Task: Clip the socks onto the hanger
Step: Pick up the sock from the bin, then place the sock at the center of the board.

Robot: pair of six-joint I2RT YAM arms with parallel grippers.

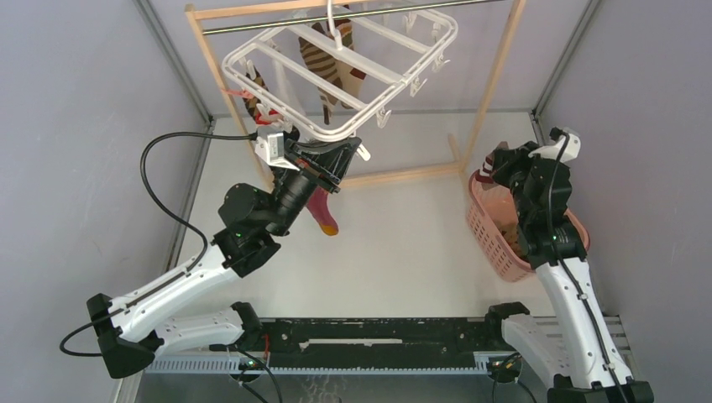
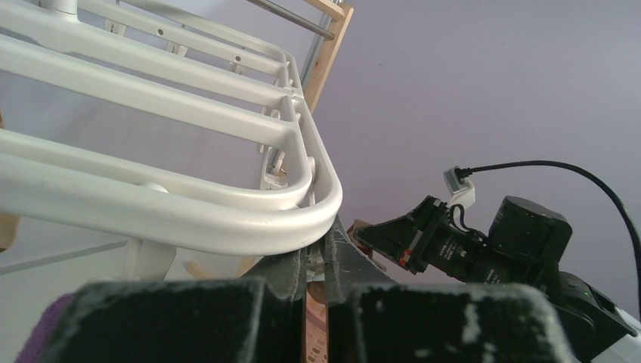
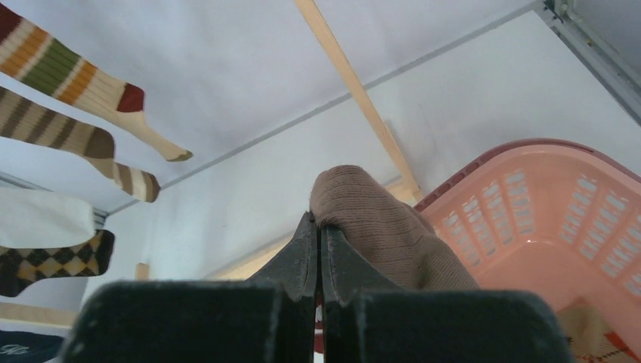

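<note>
The white hanger (image 1: 332,134) hangs tilted from the metal rod, with striped socks (image 1: 323,59) and an argyle sock (image 1: 252,92) clipped to it. My left gripper (image 1: 340,164) is right under its near corner. In the left wrist view the gripper (image 2: 326,242) is shut on a small white clip (image 2: 329,261) below the rim (image 2: 227,219). A pinkish red sock (image 1: 323,214) hangs just under this gripper; what holds it is hidden. My right gripper (image 1: 495,164) is above the basket. In the right wrist view the gripper (image 3: 319,219) is shut on a brown sock (image 3: 378,219).
The pink slotted basket (image 1: 504,235) stands at the right with more socks inside and also shows in the right wrist view (image 3: 544,204). The wooden rack's post (image 1: 495,75) and floor bar (image 1: 411,175) stand between the arms. Grey walls close in on both sides.
</note>
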